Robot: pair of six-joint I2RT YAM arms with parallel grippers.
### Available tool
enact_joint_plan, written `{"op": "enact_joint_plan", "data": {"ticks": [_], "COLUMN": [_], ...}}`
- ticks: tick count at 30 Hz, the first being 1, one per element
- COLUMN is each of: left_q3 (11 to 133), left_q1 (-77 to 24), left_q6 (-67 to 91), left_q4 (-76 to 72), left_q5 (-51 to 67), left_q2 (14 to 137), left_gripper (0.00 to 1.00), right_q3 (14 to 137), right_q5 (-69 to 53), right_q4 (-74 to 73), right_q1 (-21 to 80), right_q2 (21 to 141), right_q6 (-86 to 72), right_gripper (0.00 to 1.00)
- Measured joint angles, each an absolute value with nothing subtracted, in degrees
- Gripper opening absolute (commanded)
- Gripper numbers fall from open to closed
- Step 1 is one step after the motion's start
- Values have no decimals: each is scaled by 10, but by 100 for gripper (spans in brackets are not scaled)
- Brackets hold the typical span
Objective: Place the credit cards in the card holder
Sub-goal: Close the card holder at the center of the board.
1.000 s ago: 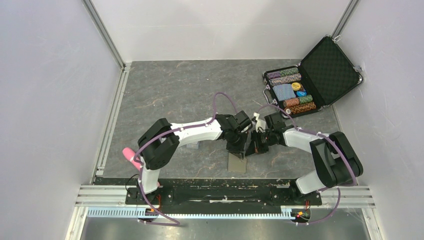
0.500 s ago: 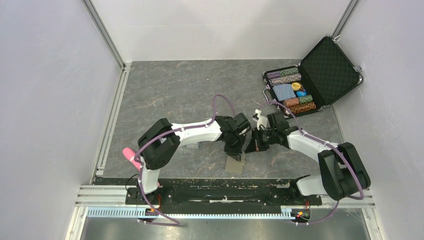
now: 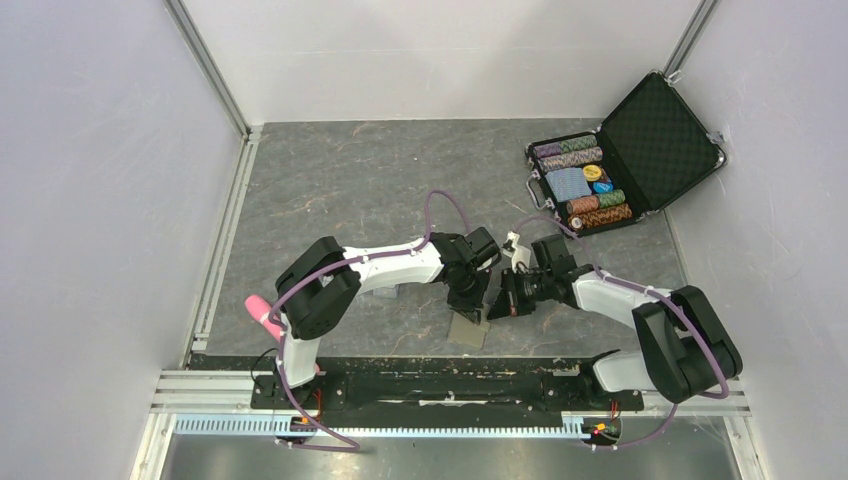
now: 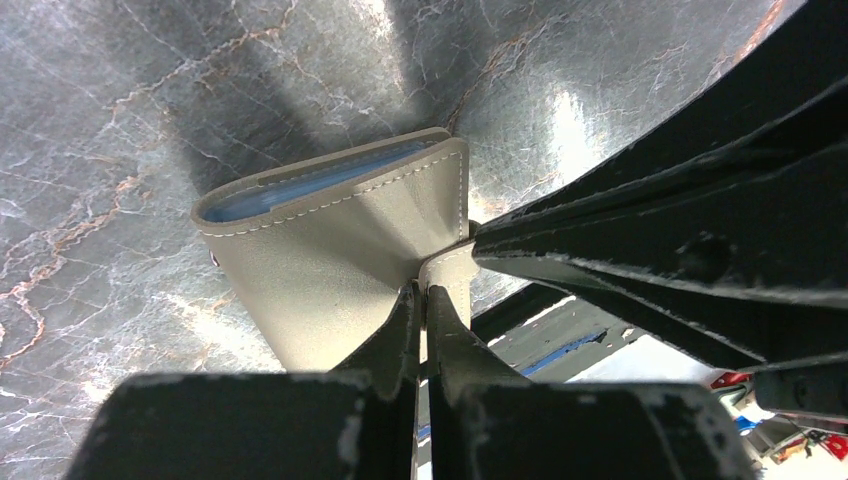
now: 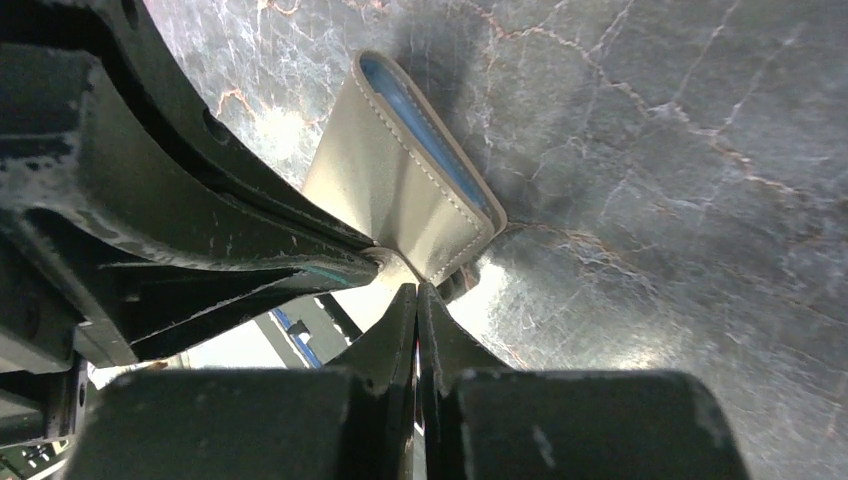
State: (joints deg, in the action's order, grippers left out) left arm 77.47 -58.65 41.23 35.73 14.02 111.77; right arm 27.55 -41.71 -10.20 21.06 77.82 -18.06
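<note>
Zero loose whitish credit cards in any view. My read is that they're already inside, but the pockets can't be seen into.

The small flat olive-tan bifold card holder is close to the near edge of the grey marbled table. It is folded almost shut and tilted up, with a sliver of pale blue lining between the leaves.

The left gripper has its fingers pinched together on the holder's pale closure tab. The right gripper is also closed, with its tips right at that tab — gripping it or just touching, can't tell.

Probably left to do: press the tab down and fasten it.

Main obstruction is self-made — both sets of fingers crowd one corner.

Around, near to far:
- Pink rounded object beside the left arm's base.
- Small greyish item half under the left forearm, unidentifiable.
- Open black poker-chip case in the far right corner, well apart.
</note>
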Motion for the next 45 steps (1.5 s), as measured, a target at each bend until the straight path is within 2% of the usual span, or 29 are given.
{"op": "enact_joint_plan", "data": {"ticks": [3, 13, 18, 35, 38, 42, 45], "left_q3": [775, 775, 775, 761, 761, 754, 753], "left_q1": [-587, -587, -587, -586, -586, -583, -581], "left_q6": [412, 406, 406, 406, 406, 406, 407], "left_q4": [357, 363, 364, 363, 354, 340, 336], "left_q5": [140, 140, 139, 136, 141, 147, 156], "left_q2": [1118, 1118, 1117, 1105, 1105, 1105, 1105], "left_gripper": [7, 31, 37, 27, 21, 2, 2], "right_q3": [267, 259, 259, 259, 259, 259, 259], "right_q5": [-419, -405, -398, -396, -396, -396, -396], "right_q4": [-85, -64, -63, -63, -64, -64, -65], "right_q1": [222, 238, 238, 239, 239, 239, 239], "right_q2": [778, 790, 796, 796, 796, 796, 796], "right_q6": [-193, -213, -220, -225, -225, -225, -225], "right_gripper": [0, 0, 0, 0, 0, 0, 0]}}
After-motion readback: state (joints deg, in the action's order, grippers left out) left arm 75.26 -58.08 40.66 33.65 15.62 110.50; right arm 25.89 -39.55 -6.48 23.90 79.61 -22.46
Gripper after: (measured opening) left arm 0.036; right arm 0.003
